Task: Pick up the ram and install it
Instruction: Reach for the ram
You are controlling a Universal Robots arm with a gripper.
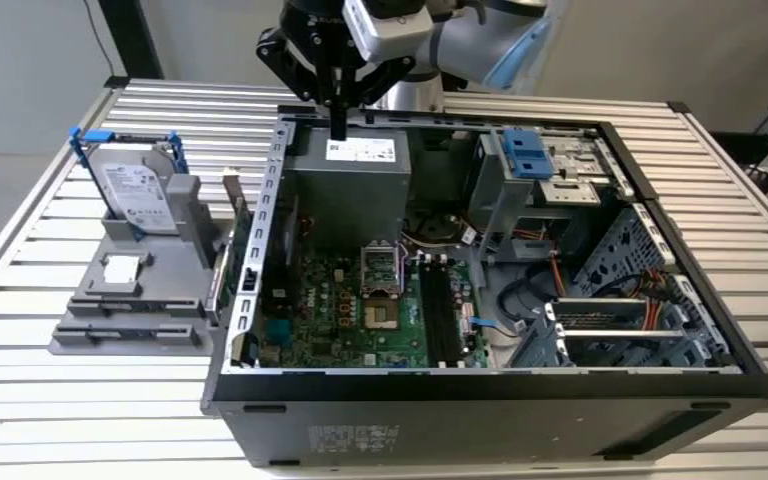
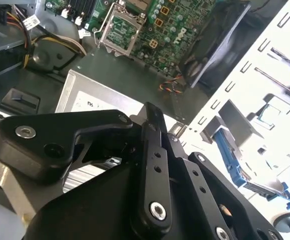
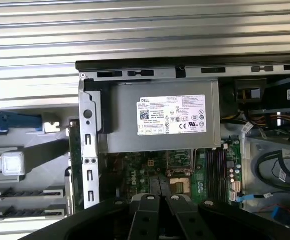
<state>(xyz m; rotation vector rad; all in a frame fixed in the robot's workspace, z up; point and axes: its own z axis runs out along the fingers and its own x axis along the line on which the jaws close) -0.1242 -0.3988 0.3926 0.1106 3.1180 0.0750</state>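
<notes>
The open computer case sits nearest on the slatted surface, its motherboard exposed. On the exterior view's left, the ram stands on edge at the front of the gray holder. Farther back, a hard drive stands upright. The claw hangs over the power supply, fingers together, gripping nothing.
</notes>
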